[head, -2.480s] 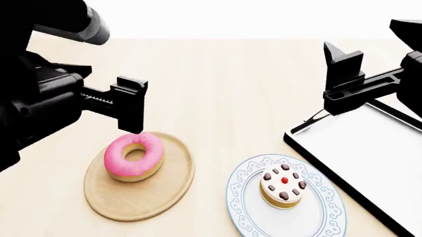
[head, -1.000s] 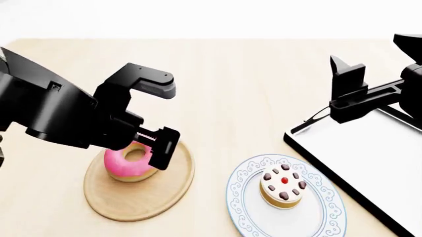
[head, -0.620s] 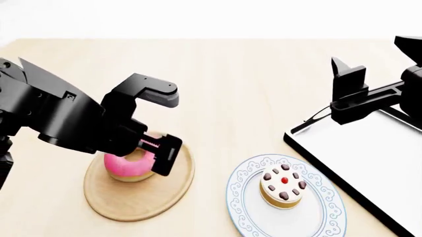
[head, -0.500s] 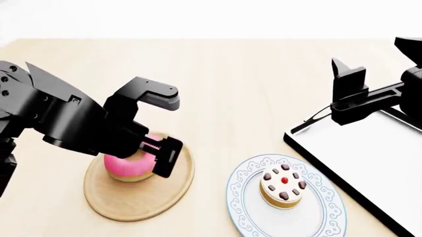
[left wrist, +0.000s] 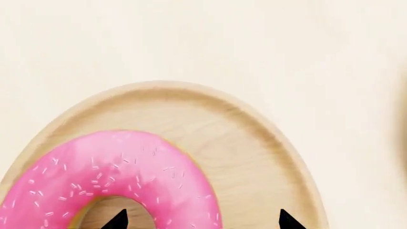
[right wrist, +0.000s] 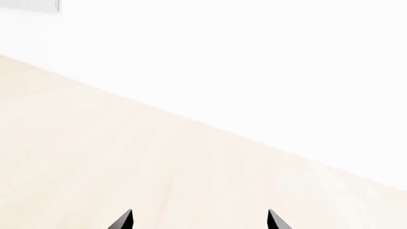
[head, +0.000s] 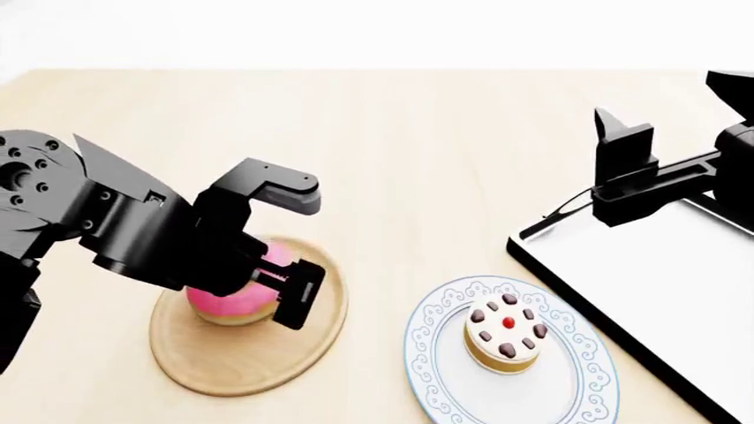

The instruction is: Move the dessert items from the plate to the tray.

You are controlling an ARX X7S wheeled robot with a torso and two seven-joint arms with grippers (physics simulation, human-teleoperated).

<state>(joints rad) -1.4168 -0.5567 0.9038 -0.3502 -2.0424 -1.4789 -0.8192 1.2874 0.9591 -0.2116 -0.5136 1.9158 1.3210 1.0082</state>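
With the left gripper [head: 265, 291] open astride one side of the pink donut [head: 236, 296] on its wooden plate [head: 253, 367], one finger in the hole, I'd close gently before lifting toward the tray [head: 659, 291].

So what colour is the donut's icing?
Pink with pale sprinkles on the donut; left wrist view shows it best.

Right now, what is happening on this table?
The left claw is open and lowered around one side of the pink donut, which lies on the wooden plate. The small cake sits untouched on the patterned plate. The right claw hangs open near the corner of the empty tray.
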